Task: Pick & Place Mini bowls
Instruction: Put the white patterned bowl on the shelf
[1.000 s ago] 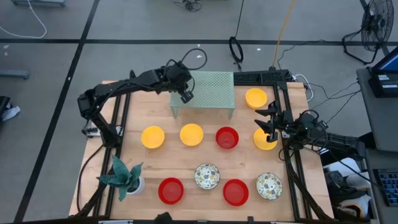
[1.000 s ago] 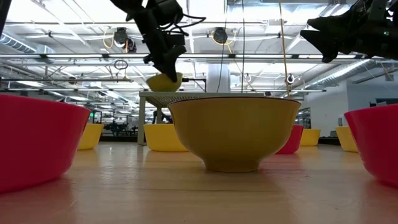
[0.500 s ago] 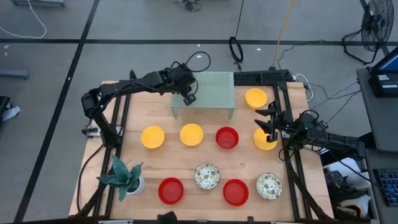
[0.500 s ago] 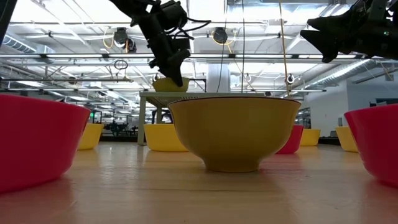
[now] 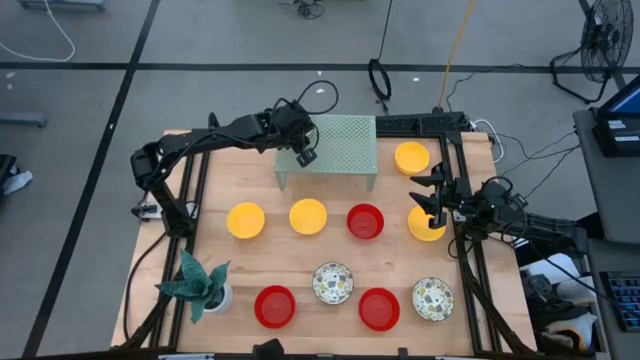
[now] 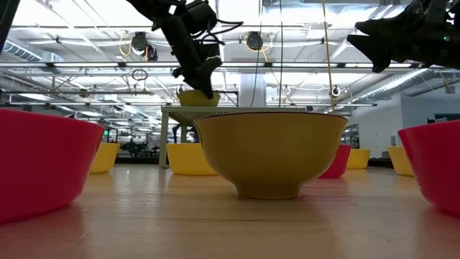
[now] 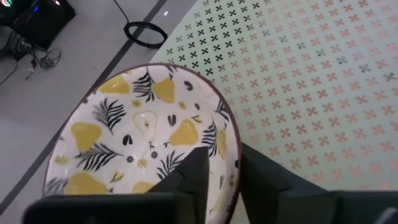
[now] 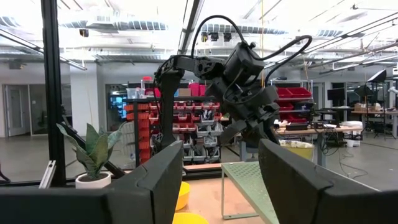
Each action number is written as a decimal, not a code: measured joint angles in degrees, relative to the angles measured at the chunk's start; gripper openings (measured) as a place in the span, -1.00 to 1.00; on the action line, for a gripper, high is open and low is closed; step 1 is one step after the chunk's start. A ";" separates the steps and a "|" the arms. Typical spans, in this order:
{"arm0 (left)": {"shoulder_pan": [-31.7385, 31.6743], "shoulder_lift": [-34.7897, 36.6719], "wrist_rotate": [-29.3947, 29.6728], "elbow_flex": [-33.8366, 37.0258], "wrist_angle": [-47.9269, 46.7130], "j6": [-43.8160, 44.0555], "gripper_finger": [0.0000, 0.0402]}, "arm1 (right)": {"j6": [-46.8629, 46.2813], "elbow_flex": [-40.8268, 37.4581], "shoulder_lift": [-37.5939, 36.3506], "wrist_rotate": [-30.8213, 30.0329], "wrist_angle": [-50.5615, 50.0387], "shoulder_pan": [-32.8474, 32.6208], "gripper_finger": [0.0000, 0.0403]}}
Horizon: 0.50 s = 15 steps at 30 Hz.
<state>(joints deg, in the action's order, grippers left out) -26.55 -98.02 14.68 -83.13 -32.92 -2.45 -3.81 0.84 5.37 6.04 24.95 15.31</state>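
Left gripper first: its two dark fingers straddle the rim of a white mini bowl with yellow pear and black leaf print, one inside, one outside, and they look eased apart, not clamped. That bowl sits on the pale green perforated metal rack, at its left edge. So the rim lies straight between the fingers; a clean lift upward looks like the way out. Right gripper waits half open above a plain yellow mini bowl.

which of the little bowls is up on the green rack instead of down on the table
The white pear-patterned bowl at the left pincer, sitting on the pale green perforated metal rack; all the other bowls sit on the wooden table.
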 joint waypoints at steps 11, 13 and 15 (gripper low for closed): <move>0.82 1.09 0.68 0.04 0.16 -0.26 -0.19 | 0.00 0.00 0.00 0.00 0.00 0.02 -0.02; 1.31 2.27 0.87 0.04 0.20 -0.45 -0.19 | 0.00 -0.02 0.01 0.02 0.00 0.00 -0.02; 1.78 3.74 0.87 0.04 0.20 -0.67 -0.19 | 0.00 0.00 0.01 0.00 0.01 0.01 -0.02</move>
<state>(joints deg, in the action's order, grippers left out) -24.77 -94.28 15.55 -83.09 -32.72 -3.13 -3.81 0.83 5.38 6.04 24.96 15.32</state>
